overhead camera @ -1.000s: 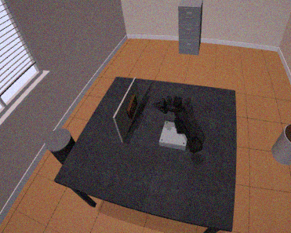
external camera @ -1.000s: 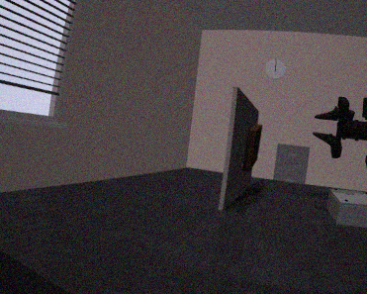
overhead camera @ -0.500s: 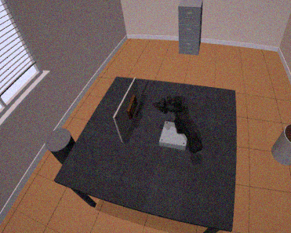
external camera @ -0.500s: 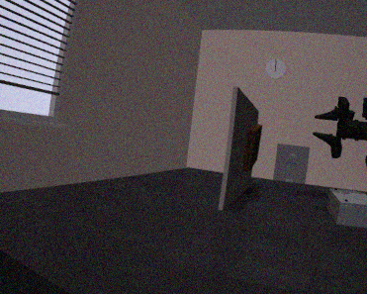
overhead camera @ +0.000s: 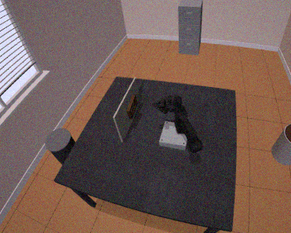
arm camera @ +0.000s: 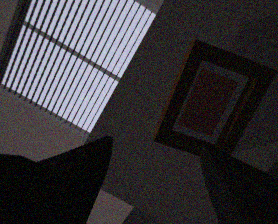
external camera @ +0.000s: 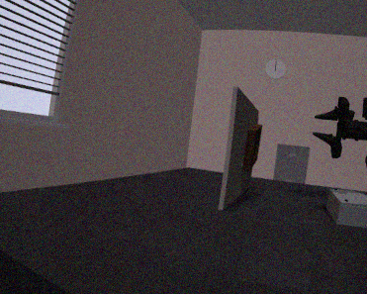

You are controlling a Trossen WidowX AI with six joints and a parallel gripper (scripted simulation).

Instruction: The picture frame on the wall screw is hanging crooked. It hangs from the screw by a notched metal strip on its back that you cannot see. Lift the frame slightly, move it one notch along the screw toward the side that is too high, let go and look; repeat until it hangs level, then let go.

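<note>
The picture frame has a brown border, a grey mat and a dark red picture. It hangs on the upright panel, seen nearly edge-on in the top and exterior views. In the wrist view it appears strongly slanted, but that view is itself rolled, so I cannot tell how far off level it hangs. The screw and the notched strip are hidden. My gripper is open and empty, with its fingers pointing at the panel. It is clearly apart from the frame.
The panel stands on the dark table. The arm's pale base is right of the panel. A window with blinds is on the left wall. A grey cabinet stands beyond the table.
</note>
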